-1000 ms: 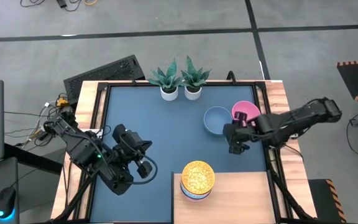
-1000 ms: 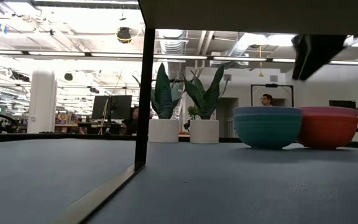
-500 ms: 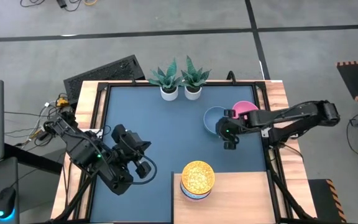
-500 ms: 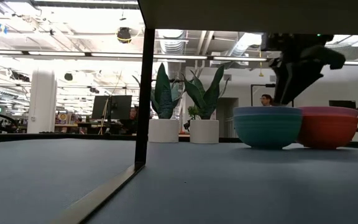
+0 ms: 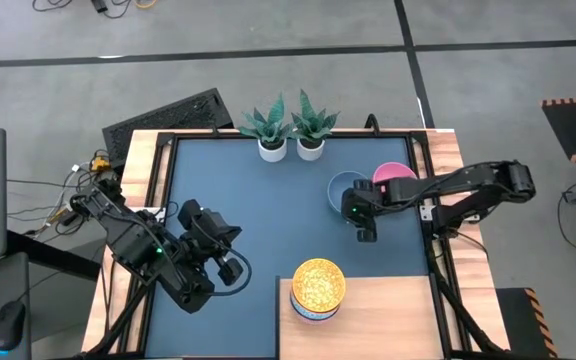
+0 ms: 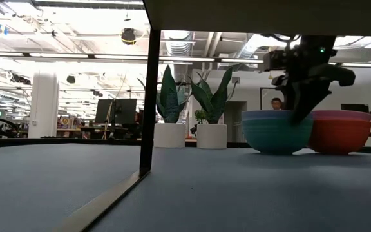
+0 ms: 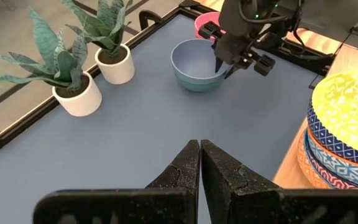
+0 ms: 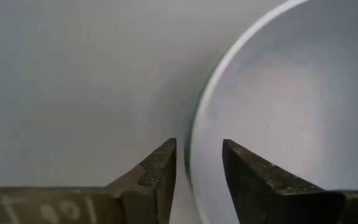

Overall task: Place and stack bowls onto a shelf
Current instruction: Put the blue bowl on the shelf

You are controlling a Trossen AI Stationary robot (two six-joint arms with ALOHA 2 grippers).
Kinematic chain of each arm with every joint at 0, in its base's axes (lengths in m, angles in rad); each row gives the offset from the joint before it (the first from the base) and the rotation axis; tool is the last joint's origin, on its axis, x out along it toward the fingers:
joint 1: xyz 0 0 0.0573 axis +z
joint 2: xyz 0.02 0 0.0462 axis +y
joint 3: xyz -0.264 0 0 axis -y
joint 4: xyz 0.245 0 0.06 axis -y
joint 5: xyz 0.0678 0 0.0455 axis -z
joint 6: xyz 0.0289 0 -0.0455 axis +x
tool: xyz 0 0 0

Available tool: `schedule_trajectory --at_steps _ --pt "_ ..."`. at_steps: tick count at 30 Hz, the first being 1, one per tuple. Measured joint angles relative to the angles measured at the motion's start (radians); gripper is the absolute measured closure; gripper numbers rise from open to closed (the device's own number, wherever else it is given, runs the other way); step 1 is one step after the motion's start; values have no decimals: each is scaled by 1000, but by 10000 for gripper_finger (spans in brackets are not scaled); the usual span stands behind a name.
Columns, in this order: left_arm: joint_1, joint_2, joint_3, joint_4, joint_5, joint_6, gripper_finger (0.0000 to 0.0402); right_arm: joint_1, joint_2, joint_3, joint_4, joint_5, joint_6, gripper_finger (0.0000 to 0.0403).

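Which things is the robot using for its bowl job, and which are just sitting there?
For the job:
- grey-blue bowl, right gripper straddling its rim
- pink bowl
- stack of patterned bowls
- shelf

Just sitting there:
- two potted plants
- left gripper, shut

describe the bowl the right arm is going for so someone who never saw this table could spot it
On the dark blue table, look right of the two white plant pots at the far edge, where two bowls sit side by side. It is the grey-blue bowl nearer the pots, with the right tool straddling its rim. Its neighbour, the pink bowl, sits by the table's right edge.
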Motion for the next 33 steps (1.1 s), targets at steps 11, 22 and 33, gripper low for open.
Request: schedule_trajectory --at_steps 11,22,33 --pt "0 0 0 0 -8 -8 401 -1 -35 0 -23 -14 -25 282" --pt "0 0 0 2 -17 -20 401 -2 -38 0 -17 -51 -41 320" --pt "0 0 0 2 -46 -24 401 0 -41 1 -20 -45 13 375"
